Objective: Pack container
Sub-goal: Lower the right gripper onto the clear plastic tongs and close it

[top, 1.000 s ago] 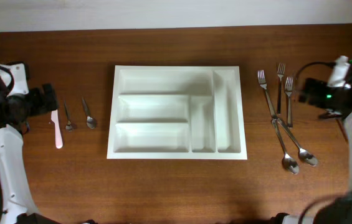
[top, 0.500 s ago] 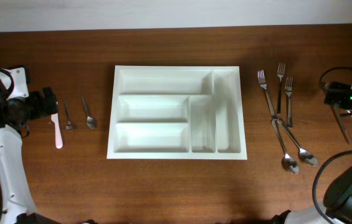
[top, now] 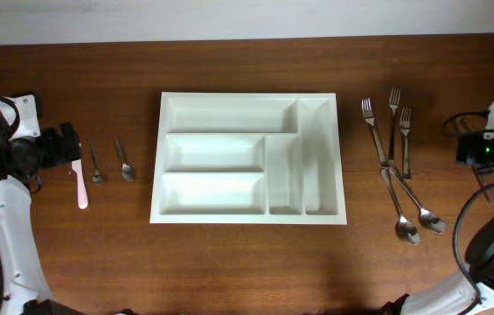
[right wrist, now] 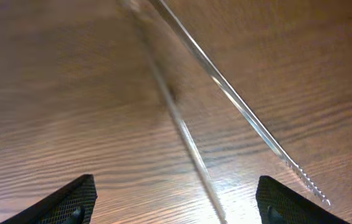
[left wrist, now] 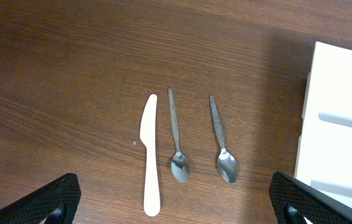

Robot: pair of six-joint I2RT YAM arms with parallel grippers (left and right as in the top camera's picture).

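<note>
Dark wood table (top: 247,262), pale wall (top: 247,17) along the far edge. Left gripper (left wrist: 176,200) - fingers spread wide, empty, over a white plastic knife (left wrist: 151,155). The cutlery tray (top: 229,133) sits mid-table, well apart from both grippers. Right gripper (right wrist: 179,199) - fingers apart, and I see nothing gripped; a serrated knife (right wrist: 238,102) lies beneath.

Dark brown wooden table (top: 247,262), grain running side to side, fills most of overhead view. Pale strip (top: 247,17) beyond far edge, wall or floor unclear. Soft even light; sheen on wood.
</note>
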